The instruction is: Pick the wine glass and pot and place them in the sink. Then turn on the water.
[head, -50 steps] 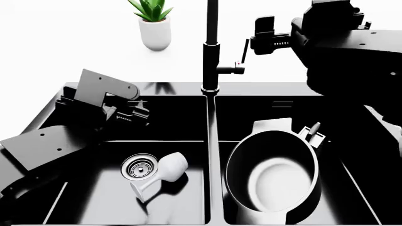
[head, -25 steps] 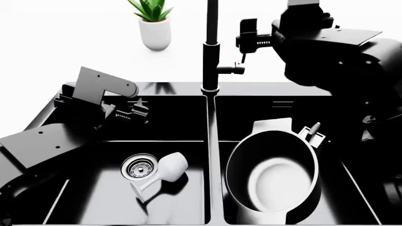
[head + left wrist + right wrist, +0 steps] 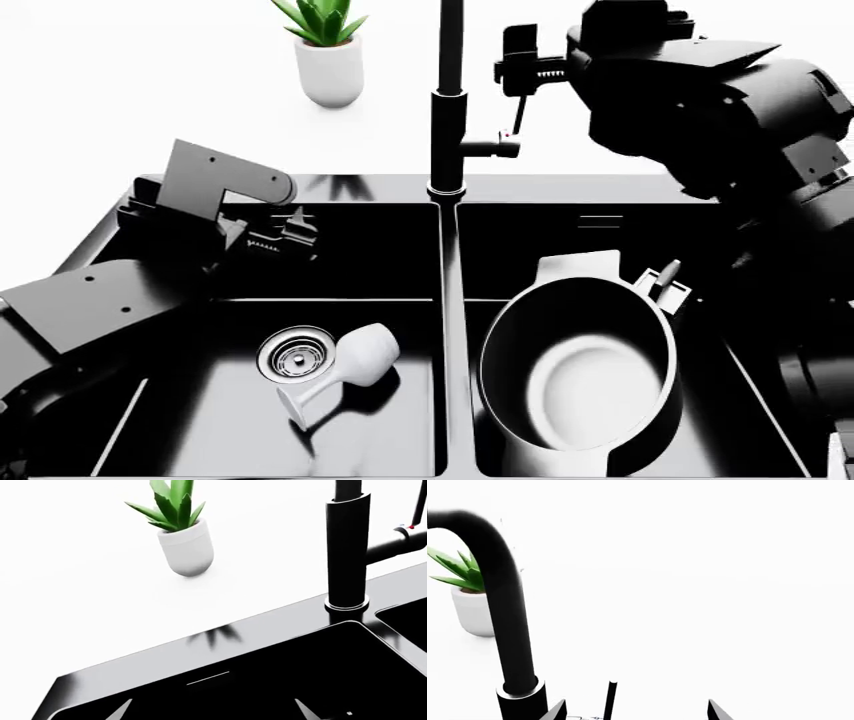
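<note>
With wine glass (image 3: pixel 350 362) and pot (image 3: pixel 577 385) laid in the sink (image 3: pixel 450 300), the upright tap lever (image 3: pixel 610 700) is framed between the spread right pincer (image 3: pixel 635 711).

The white counter (image 3: pixel 160 120) carries a potted plant (image 3: pixel 328 55), the black faucet (image 3: pixel 449 110) and the sink (image 3: pixel 447 300).
</note>
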You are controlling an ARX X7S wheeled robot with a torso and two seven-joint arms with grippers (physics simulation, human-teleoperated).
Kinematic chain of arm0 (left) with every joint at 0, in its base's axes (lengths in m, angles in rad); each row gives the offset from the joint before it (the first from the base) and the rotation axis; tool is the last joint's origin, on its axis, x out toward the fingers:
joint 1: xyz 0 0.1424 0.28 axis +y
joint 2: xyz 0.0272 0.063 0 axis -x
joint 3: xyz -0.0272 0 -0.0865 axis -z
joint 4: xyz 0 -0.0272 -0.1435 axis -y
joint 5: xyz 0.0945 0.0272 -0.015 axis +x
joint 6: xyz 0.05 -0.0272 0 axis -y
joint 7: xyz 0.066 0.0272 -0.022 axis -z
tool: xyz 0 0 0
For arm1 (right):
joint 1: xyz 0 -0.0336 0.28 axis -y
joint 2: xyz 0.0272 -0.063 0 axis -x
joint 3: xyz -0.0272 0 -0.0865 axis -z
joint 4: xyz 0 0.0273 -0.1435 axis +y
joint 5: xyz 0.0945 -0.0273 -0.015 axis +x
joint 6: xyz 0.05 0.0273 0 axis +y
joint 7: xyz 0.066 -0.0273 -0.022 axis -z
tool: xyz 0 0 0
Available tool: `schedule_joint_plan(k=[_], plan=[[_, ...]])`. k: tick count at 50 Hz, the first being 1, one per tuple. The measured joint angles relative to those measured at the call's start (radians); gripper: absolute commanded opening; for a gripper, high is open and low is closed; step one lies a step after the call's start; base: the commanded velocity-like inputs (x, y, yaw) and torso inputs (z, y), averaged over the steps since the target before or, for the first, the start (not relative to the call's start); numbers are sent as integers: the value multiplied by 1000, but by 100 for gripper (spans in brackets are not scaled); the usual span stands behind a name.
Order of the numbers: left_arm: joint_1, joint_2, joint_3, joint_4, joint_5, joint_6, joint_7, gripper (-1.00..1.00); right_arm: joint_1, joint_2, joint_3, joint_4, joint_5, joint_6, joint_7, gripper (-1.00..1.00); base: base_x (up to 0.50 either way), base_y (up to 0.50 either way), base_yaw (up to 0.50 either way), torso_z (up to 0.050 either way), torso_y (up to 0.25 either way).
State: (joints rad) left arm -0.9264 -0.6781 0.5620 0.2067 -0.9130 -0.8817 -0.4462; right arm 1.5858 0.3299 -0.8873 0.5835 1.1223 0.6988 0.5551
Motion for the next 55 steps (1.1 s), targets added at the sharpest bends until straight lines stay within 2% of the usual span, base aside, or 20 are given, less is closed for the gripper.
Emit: schedule_joint_plan(k=[14, 22, 38, 55], plan=[[-2, 1, 3, -10, 4, 5, 5, 100, 97, -191, -58, 440, -122, -122, -212, 100, 0, 0, 0, 0, 0], [-1, 0, 2, -12, 3, 8, 8, 100, 117, -262, 1, 596, -235, -154, -284, 100, 0, 0, 0, 0, 0], [2, -3, -5, -20, 6, 29, 15, 100, 108, -315, 319, 699, -591, -146, -328, 100, 0, 0, 0, 0, 0], [4, -7, -11, -18, 12, 40, 7, 100, 114, -327, 399, 721, -670, -155, -331, 100, 0, 0, 0, 0, 0]])
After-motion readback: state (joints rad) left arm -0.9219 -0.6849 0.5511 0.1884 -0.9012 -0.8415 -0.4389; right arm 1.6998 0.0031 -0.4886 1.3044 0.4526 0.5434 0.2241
